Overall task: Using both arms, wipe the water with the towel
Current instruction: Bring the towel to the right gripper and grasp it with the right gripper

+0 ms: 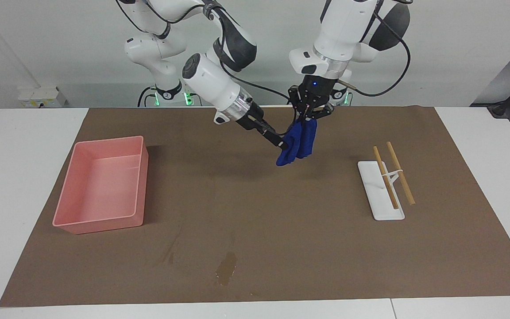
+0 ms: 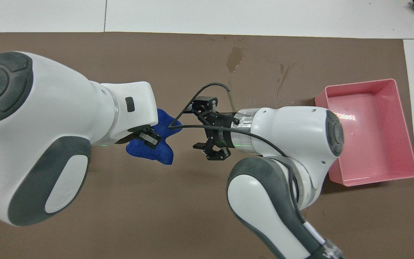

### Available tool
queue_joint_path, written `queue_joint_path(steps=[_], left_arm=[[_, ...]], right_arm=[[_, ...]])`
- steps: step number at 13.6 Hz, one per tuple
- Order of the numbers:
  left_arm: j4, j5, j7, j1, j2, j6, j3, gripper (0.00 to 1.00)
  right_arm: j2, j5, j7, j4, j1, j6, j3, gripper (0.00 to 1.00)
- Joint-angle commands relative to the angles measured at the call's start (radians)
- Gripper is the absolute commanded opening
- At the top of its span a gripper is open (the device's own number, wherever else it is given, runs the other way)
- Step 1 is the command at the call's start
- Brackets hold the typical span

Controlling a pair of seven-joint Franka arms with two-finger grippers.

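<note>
The deep-blue towel (image 1: pixel 300 142) hangs in the air over the brown mat, bunched and drooping. My left gripper (image 1: pixel 310 114) is shut on its top edge and points down. It also shows in the overhead view (image 2: pixel 150 139), with the towel (image 2: pixel 162 124) spreading out under it. My right gripper (image 1: pixel 281 142) reaches in slanted from the right arm's end, its tip at the towel's lower part. In the overhead view the right gripper (image 2: pixel 198 129) has its jaws spread, just beside the towel's edge. A water puddle (image 1: pixel 226 268) (image 2: pixel 234 57) lies on the mat far from the robots.
A pink tray (image 1: pixel 104 141) (image 2: pixel 358 84) stands toward the right arm's end. A white stand with two wooden sticks (image 1: pixel 381 195) stands toward the left arm's end. Faint wet streaks (image 1: pixel 171 256) lie beside the puddle. The brown mat (image 1: pixel 255 212) covers the white table.
</note>
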Motion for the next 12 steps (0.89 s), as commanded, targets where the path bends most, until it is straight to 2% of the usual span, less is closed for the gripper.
queue_joint_path(steps=[1,4,8,12], left_arm=[[0.028,0.051,0.247,-0.051,0.019,0.068,0.008,0.00],[0.023,0.090,0.282,-0.076,0.019,0.073,0.008,0.00],[0.020,0.090,0.288,-0.073,0.019,0.069,0.008,0.00],[0.024,0.091,0.288,-0.071,0.019,0.070,0.009,0.00]], right_arm=[[0.003,0.029,-0.033,0.022,0.002,-0.008,-0.004,1.00],[0.005,0.049,-0.036,0.028,-0.012,-0.010,-0.004,1.00],[0.006,0.051,-0.038,0.095,-0.104,-0.142,-0.007,1.00],[0.014,0.054,-0.036,0.094,-0.085,-0.110,-0.007,1.00]])
